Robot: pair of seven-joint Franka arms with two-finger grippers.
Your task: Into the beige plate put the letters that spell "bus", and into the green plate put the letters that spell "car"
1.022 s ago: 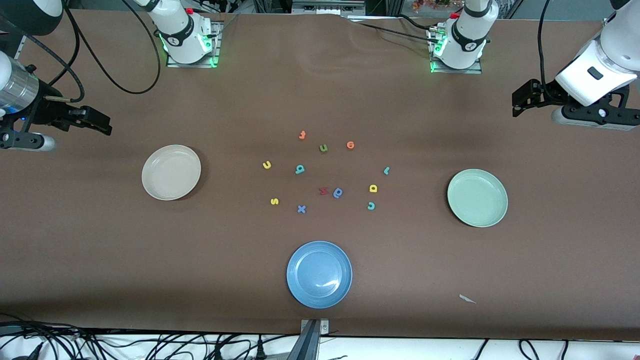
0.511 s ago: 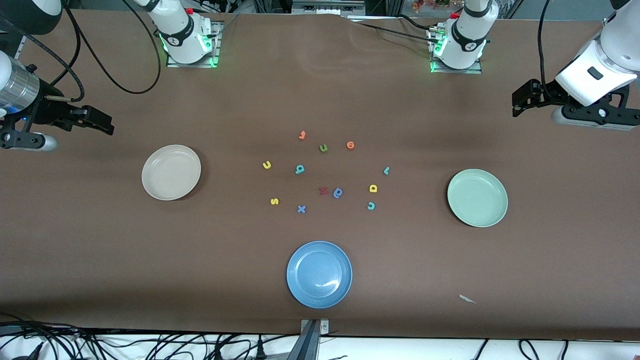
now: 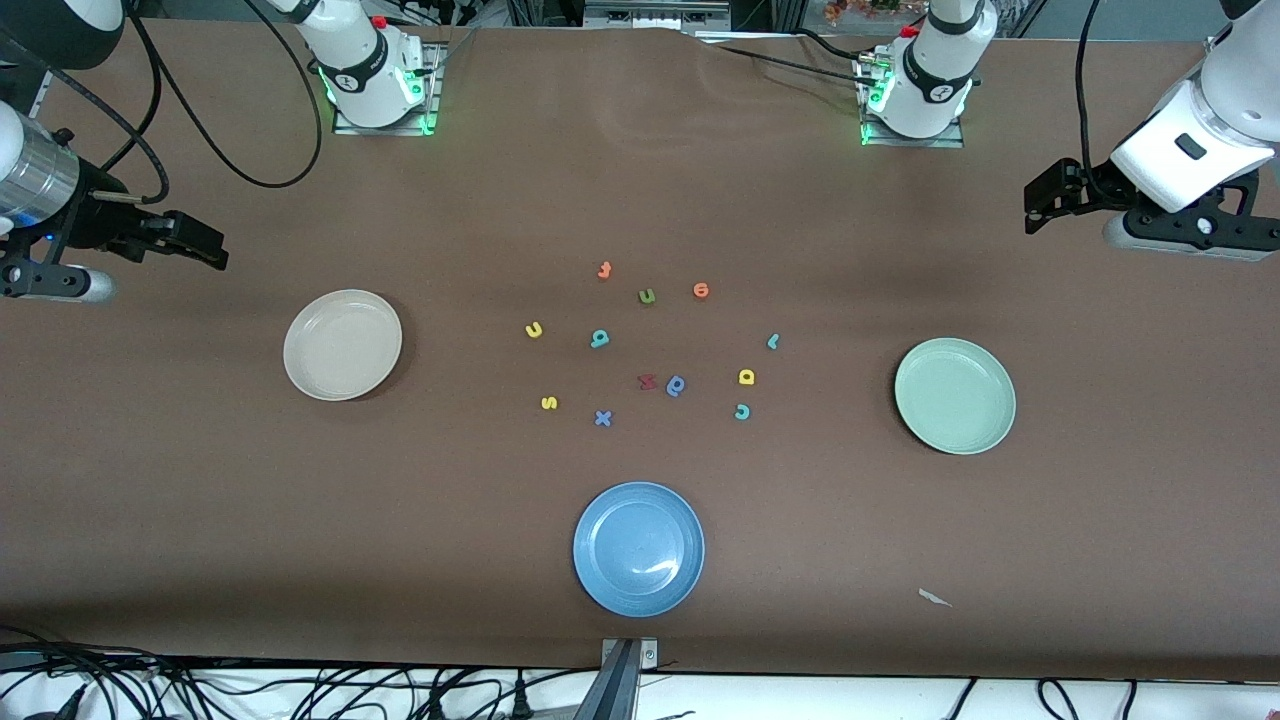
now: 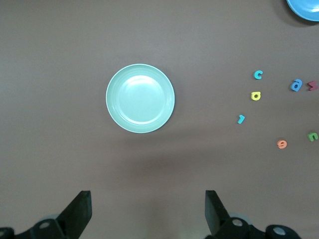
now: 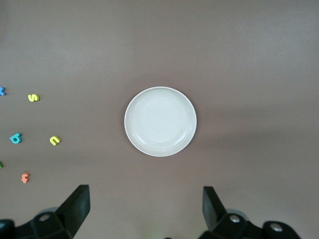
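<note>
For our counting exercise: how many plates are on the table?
3: beige plate toward the right arm's end, green plate toward the left arm's end, blue plate nearest the front camera.

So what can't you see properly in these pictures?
- Right claw, right wrist view: base cut off by the picture's edge.
- Left claw, left wrist view: likewise.
- Blue plate, left wrist view: mostly cut off at the corner.
- Red letter, front view: too small to read.

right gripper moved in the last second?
No: the right gripper has stayed still above the beige plate. Open, holding nothing.
</note>
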